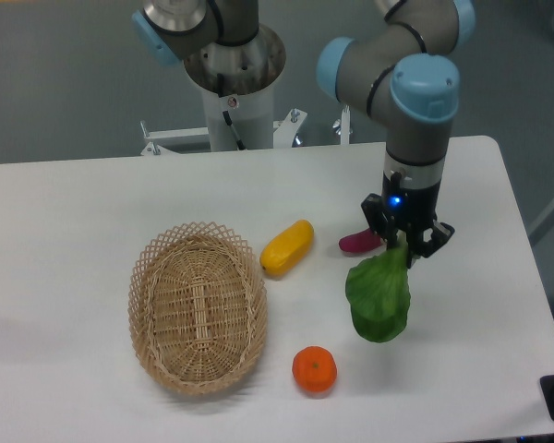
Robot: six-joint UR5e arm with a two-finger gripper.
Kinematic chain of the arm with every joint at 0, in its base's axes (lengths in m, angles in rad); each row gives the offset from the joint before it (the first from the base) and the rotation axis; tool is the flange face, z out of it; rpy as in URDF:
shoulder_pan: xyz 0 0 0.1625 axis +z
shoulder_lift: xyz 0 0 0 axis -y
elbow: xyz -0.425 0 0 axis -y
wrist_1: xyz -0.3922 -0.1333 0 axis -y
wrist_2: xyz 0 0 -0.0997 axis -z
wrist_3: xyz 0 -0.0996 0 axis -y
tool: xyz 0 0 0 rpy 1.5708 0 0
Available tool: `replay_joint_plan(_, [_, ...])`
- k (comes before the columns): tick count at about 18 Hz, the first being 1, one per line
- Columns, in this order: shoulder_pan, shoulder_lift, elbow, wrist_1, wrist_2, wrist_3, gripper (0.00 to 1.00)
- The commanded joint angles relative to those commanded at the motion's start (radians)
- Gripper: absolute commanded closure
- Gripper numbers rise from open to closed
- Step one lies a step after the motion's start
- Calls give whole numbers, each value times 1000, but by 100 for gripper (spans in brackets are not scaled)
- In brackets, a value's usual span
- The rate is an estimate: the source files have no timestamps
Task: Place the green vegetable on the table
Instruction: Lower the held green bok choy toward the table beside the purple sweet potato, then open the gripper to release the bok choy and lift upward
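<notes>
Your claw [404, 247] points straight down over the right part of the white desk [74, 203] and is pinched on the top end of the green vegetable [379, 293]. You have one green vegetable here, and its floppy leaf hangs down from the claw's fingers, spreading wide below them. Its lower edge looks close to the desk, but you cannot tell from this view whether it touches the surface or hangs just above it.

Count the loose pieces around the claw and you get three, one of each. One small purple vegetable [358, 243] lies just left of the claw, partly hidden behind its fingers, so only its left end shows. One yellow vegetable [287, 247] lies farther left at about the same height in the view, tilted with its right end farther back. One orange [314, 369] sits on the desk below and left of the claw, nearer the camera, near the hanging leaf but not touching it.

One oval wicker basket [198, 308] stands well to the left of the claw, and nothing shows inside it. The yellow vegetable lies just beside its upper right rim and the orange just beside its lower right rim.

You see one arm above the claw, grey with blue joint caps, and a small blue light glows on the wrist.
</notes>
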State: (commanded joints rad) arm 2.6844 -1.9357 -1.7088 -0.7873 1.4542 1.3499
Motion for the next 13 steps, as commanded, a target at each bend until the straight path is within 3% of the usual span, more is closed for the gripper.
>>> replay_joint_plan(2, [5, -34, 5, 32, 0, 11, 61])
replay_joint_plan(5, [17, -68, 0, 36, 11, 113, 61])
replay_joint_plan(8, [23, -91, 5, 42, 12, 123, 61])
replay_joint_plan(11, [22, -134, -6, 115, 12, 124, 61])
replay_joint_plan(13, [22, -135, -23, 115, 14, 124, 61])
